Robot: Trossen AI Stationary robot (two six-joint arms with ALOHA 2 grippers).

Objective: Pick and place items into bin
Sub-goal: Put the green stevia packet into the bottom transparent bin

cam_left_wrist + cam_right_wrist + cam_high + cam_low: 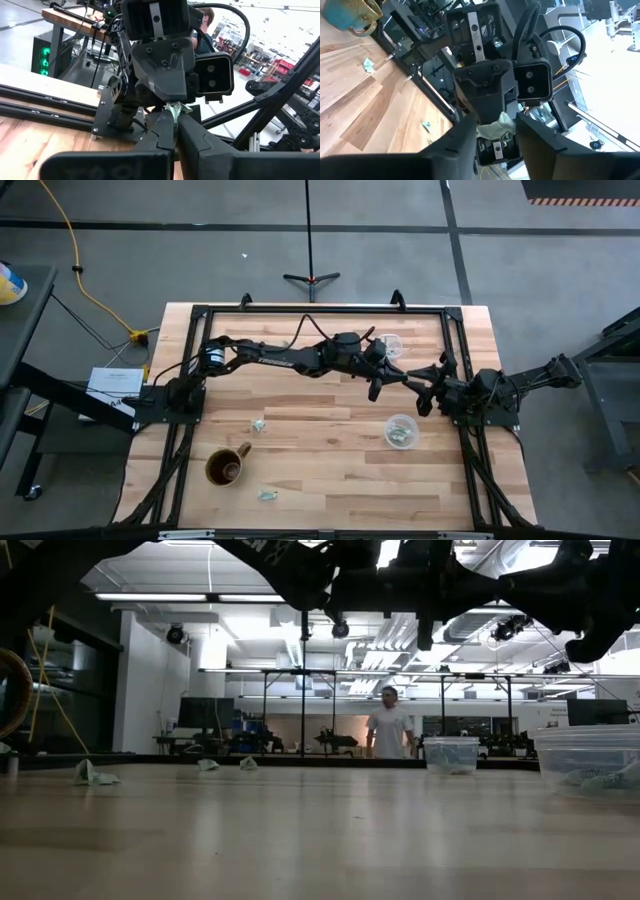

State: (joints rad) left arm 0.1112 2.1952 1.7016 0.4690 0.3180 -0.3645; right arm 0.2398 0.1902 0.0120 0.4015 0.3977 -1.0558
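Observation:
One item, a small pale green crumpled bit, hangs in mid-air over the table's right half, where my two grippers meet tip to tip. My left gripper reaches in from the left and is shut on it. My right gripper faces it from the right, open, with a finger on either side of the same bit. Three more items lie on the wood. The bin, a clear tub with pale bits in it, stands just in front of the grippers. My left gripper pinches the pale green bit's near end between its two fingertips. The fingers lie level and come from the table's left. The bit is lifted clear, well above the table. My right gripper has the bit's other end between its fingers; whether they touch it I cannot tell.
A brown mug stands at the front left. A second clear tub sits at the back right. A black frame runs round the table's edges. In the low view, a person stands far off in the room.

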